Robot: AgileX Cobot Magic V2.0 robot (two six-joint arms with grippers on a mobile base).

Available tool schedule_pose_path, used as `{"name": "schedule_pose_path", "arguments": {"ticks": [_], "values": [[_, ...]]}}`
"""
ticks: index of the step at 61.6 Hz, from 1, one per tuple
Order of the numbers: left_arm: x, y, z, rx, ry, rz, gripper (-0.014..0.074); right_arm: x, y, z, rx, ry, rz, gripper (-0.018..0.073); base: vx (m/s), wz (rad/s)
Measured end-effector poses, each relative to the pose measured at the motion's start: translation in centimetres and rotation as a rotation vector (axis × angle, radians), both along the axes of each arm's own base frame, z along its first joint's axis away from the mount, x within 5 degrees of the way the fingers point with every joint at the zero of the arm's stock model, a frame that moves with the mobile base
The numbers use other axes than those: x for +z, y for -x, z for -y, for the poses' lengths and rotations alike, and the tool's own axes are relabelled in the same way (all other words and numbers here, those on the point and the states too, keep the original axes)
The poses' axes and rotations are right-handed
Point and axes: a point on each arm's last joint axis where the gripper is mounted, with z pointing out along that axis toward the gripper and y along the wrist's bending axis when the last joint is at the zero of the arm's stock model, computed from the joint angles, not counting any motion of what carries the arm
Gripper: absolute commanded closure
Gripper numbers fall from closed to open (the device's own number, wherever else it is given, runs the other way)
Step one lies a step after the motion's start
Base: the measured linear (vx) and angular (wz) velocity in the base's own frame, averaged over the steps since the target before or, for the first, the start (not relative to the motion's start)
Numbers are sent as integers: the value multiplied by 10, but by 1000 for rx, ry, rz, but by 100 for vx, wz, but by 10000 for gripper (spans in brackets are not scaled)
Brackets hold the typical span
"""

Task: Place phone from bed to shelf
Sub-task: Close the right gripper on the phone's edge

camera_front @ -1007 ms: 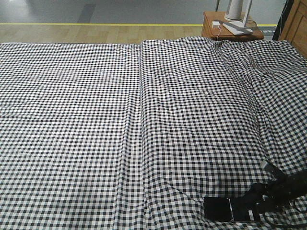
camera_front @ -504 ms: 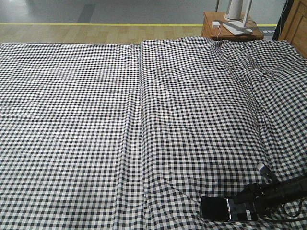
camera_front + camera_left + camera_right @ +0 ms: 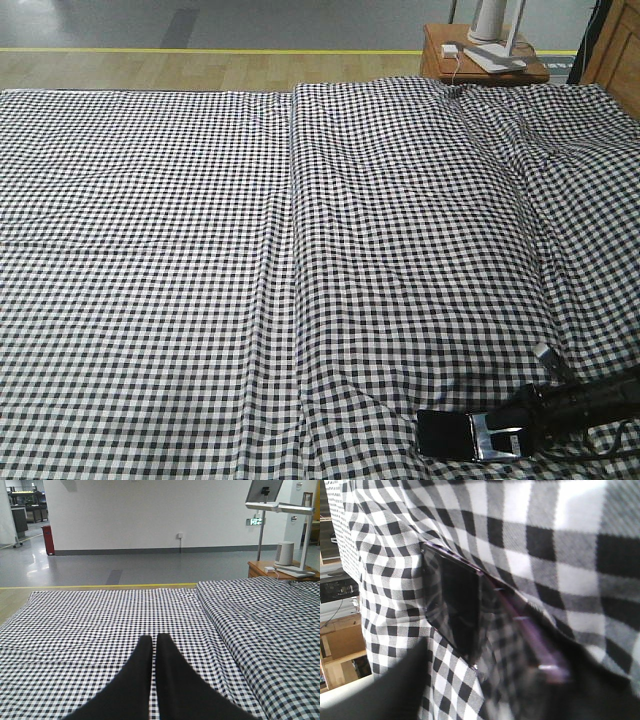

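Observation:
The phone [image 3: 445, 432], flat and glossy black, lies on the checked bed [image 3: 200, 250] near its front right corner. My right gripper [image 3: 515, 432] reaches in low from the right at the phone's right end. In the right wrist view the phone [image 3: 452, 600] shows a pinkish edge. One dark finger [image 3: 385, 695] stands left of it with a strip of sheet between them. The other finger is a blur under the phone's edge, so the jaws are open astride it. My left gripper [image 3: 151, 639] hovers shut over the bed [image 3: 90, 615], holding nothing. Pale wooden boards [image 3: 340, 652], seemingly the shelf, show far left.
An orange-brown bedside table [image 3: 485, 58] with a white lamp base and a charger stands beyond the bed's far right corner. A brown wooden cabinet [image 3: 615, 45] is beside it. A raised fold [image 3: 293, 250] runs down the sheet. Grey floor with a yellow line lies beyond.
My right gripper has moved slightly left at the phone's right end. The phone has slid slightly left. The left arm's state before is not shown.

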Motion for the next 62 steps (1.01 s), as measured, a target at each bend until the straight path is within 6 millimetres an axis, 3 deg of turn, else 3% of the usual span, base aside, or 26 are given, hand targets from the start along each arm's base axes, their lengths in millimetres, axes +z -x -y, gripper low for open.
{"name": "schedule_pose_path", "arguments": {"ticks": [7,35,51,62], "values": [[0,0,0,0,0,0,595,0,0,0,0,0,1,578,0,0],[0,0,0,0,0,0,595,5,-1,2,-1,14,-29,564,0,0],[0,0,0,0,0,0,595,44,-4,4,27,34,32,563,0,0],[0,0,0,0,0,0,595,71,6,-3,47,22,79,563,0,0]]}}
